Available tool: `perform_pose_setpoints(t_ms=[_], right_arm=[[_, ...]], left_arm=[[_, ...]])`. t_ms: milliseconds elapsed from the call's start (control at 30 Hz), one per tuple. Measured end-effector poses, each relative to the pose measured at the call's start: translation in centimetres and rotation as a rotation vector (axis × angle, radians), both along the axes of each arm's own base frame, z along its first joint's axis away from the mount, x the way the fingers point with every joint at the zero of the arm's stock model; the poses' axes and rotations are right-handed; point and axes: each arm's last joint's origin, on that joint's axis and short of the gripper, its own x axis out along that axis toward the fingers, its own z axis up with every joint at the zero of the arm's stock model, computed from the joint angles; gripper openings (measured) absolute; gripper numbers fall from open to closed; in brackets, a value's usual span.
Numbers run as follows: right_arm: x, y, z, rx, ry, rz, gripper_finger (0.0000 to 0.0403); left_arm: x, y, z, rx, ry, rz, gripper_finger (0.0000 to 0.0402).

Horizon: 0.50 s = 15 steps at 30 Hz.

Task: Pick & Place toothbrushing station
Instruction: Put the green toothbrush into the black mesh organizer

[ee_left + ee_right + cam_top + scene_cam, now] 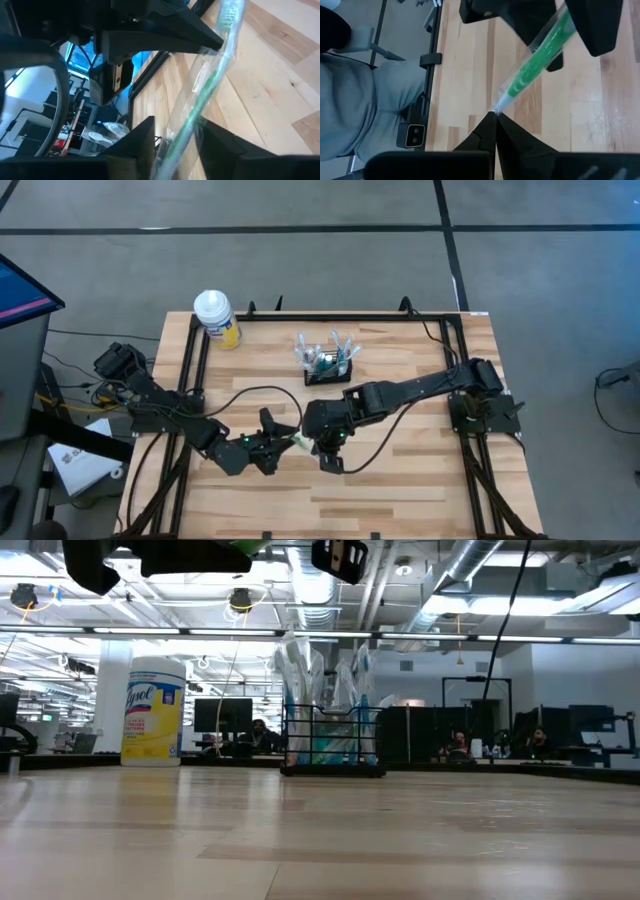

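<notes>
A green toothbrush (540, 55) is showing through a clear wrapper. The station (330, 367) is showing black mesh, with pale wrapped brushes standing in it. The bottle (218, 318) far left is showing a yellow label under a white cap. The table (400, 490) is showing light wood strips inside a black frame. Both arms are looking dark.

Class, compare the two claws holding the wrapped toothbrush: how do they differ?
The right claw is shut, pinching the wrapper's sealed tip; the left claw stands wider, straddling the green toothbrush along its body. In the high view, the left claw comes from the left, the right claw from the right. Both hover above the table.
</notes>
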Motion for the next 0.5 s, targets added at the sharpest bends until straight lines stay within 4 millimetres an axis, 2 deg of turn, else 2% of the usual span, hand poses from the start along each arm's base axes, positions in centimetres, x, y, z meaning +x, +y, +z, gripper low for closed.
perform_pose_setpoints(t_ms=[300, 500], right_arm=[[-0.01, -0.28, 0.13, 0.015, 0.002, 0.005, 0.0000], [0.05, -0.49, 0.10, -0.003, -0.008, 0.025, 0.0000]], left_arm=[[-0.15, -0.09, -0.55, 0.007, 0.062, -0.067, 0.0017], [-0.17, -0.05, -0.67, 0.010, 0.075, -0.071, 0.0019]])
